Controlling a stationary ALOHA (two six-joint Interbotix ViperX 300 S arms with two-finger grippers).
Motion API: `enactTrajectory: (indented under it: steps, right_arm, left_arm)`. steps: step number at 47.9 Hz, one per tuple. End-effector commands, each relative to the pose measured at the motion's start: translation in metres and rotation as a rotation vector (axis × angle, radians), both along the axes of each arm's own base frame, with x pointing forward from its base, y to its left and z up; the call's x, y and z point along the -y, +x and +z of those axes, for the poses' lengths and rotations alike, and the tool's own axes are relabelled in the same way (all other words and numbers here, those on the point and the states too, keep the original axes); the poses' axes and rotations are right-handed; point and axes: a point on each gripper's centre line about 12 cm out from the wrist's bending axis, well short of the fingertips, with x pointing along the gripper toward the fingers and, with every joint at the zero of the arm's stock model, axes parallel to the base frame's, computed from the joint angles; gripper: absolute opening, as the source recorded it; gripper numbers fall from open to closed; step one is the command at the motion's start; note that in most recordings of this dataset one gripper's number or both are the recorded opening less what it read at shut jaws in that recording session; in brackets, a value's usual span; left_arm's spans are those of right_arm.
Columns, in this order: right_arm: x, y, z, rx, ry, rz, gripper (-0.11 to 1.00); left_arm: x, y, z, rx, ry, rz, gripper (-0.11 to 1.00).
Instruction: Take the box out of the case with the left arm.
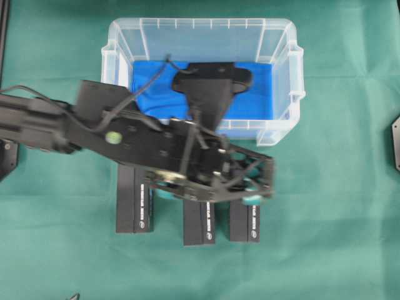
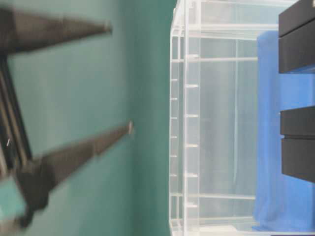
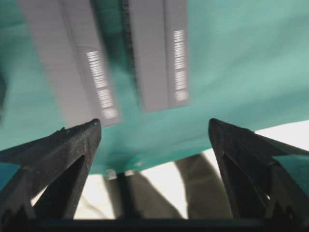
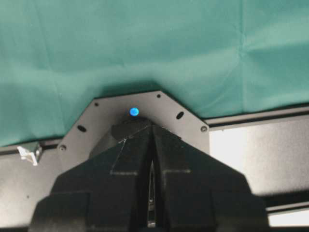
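White lettering on the three black boxes (image 1: 199, 222) is too small to read; they lie on the green cloth (image 1: 337, 187) just outside the case (image 1: 281, 94), whose blue sheet (image 1: 256, 94) is bare. Left gripper (image 3: 154, 133) spread wide, holding nothing; right gripper (image 4: 152, 159) clenched.

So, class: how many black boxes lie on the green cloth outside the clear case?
3, in a row just below the case in the overhead view: left box, middle box, right box. The left arm covers their upper ends and might hide more.
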Motion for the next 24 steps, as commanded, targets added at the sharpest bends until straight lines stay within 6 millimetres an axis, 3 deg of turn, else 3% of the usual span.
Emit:
enactTrajectory:
  steps: [1, 24]
  right_arm:
    - [0.000, 0.001, 0.003, 0.006, -0.001, -0.003, 0.00]
    - [0.000, 0.001, 0.001, 0.000, -0.001, -0.005, 0.00]
  left_arm:
    - [-0.001, -0.028, 0.027, 0.044, -0.005, -0.012, 0.94]
    - [-0.010, -0.150, 0.017, 0.017, -0.004, -0.052, 0.93]
